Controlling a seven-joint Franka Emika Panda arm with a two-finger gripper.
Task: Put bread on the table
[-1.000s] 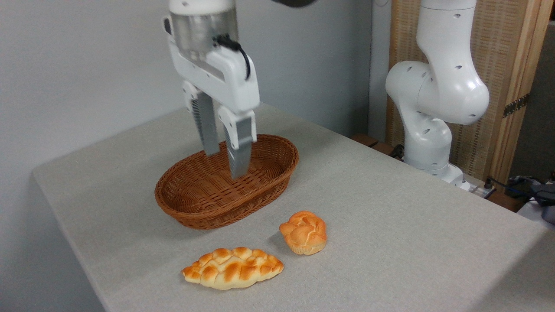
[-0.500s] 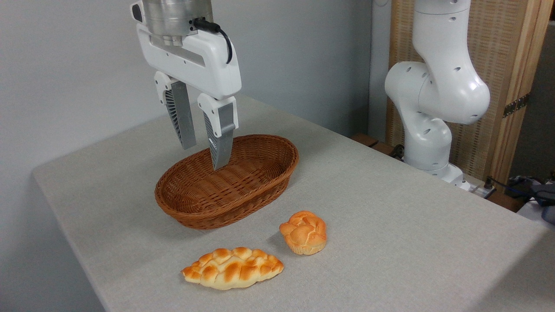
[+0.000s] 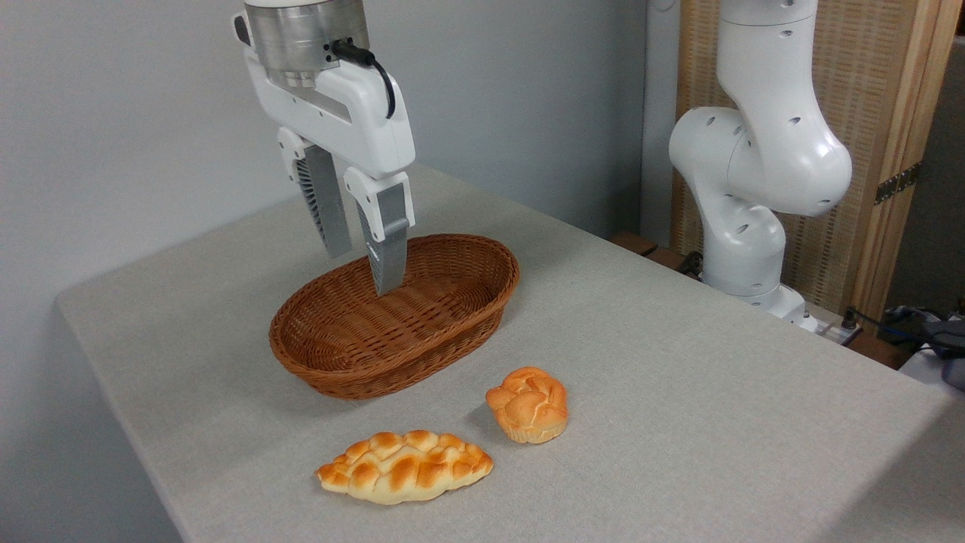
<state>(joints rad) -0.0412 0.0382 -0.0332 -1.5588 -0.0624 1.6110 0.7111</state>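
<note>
The bread [image 3: 528, 404], a small round golden-orange knotted bun with a pale ridged base, rests upright on the table [image 3: 678, 354], a large surface in light grey-beige cloth. It lies in front of and to the right of the wicker basket. My gripper [image 3: 363, 270] hangs above the basket's rear half, well up and to the left of the bread. Its grey fingers [image 3: 390, 249] point down with a gap between them and hold nothing.
A brown oval wicker basket [image 3: 332, 362] stands mid-table with nothing visible inside. A longer flat braided loaf [image 3: 405, 466] lies near the front edge, left of the bun. The arm's white base [image 3: 754, 173] rises at the right rear, before a wooden screen.
The gripper swung up and to the left from deeper over the basket, then settled slightly rightward. Both breads and the basket stayed put.
</note>
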